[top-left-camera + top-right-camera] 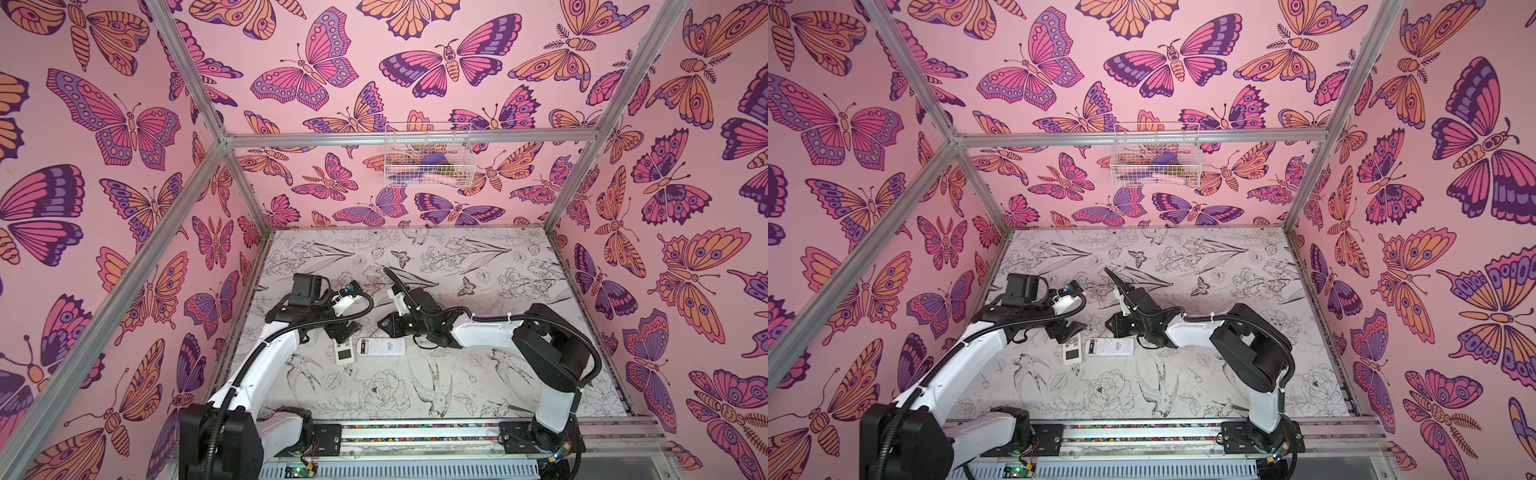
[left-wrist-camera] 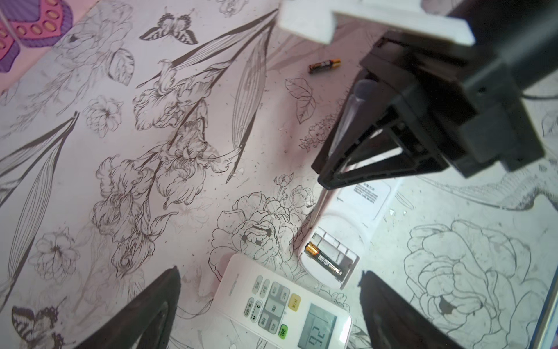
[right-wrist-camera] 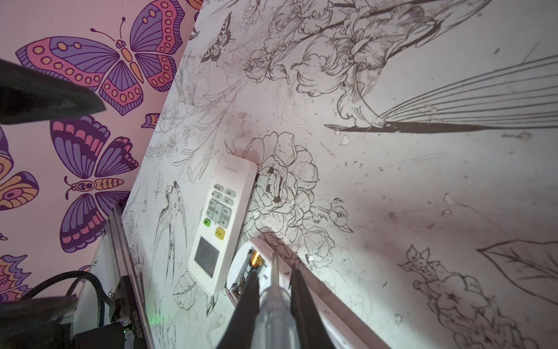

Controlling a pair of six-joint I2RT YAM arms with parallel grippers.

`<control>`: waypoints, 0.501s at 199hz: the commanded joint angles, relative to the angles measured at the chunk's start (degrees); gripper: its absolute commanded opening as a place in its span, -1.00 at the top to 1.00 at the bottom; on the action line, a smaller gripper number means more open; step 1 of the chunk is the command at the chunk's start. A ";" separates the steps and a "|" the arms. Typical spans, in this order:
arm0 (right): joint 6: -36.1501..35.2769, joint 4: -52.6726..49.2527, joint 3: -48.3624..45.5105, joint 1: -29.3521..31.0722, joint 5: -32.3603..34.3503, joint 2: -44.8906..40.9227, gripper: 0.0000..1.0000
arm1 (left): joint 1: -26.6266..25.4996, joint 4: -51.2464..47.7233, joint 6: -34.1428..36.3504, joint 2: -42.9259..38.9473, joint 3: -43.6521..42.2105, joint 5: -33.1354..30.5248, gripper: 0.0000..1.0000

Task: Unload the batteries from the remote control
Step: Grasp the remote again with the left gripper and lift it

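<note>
Two white remotes lie side by side mid-table. One remote control (image 1: 382,346) (image 2: 344,223) lies face down with its compartment open. A black battery (image 2: 324,261) (image 3: 252,267) with a gold end sits in one slot; the slot beside it is empty. Another black battery (image 2: 324,65) lies loose on the table farther back. My right gripper (image 1: 384,326) (image 3: 275,276) is shut on a clear-handled screwdriver (image 3: 273,305), whose metal tip hovers over the compartment. My left gripper (image 1: 343,330) (image 2: 268,311) stands open above the face-up remote (image 1: 344,353) (image 2: 283,305), holding nothing.
A white wire basket (image 1: 428,156) with small items hangs on the back wall. Pink butterfly walls enclose the table on three sides. The arm bases sit on a rail (image 1: 415,434) along the front edge.
</note>
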 commanded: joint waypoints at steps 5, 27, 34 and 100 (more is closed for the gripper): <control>2.11 3.49 -4.48 -2.00 1.51 -6.06 1.00 | -0.79 -5.45 14.60 3.06 2.03 5.43 -0.84; 0.94 2.28 -8.45 -2.86 3.73 -11.60 1.00 | -2.34 -5.54 17.69 6.40 2.19 5.94 -0.83; 0.71 1.46 -9.68 -2.93 4.52 -13.30 1.00 | -3.07 -5.55 19.17 7.19 1.85 5.40 -0.83; 2.28 -1.01 -23.87 -3.03 11.87 -30.50 1.00 | -8.68 -5.54 24.88 14.61 1.01 -0.30 -0.88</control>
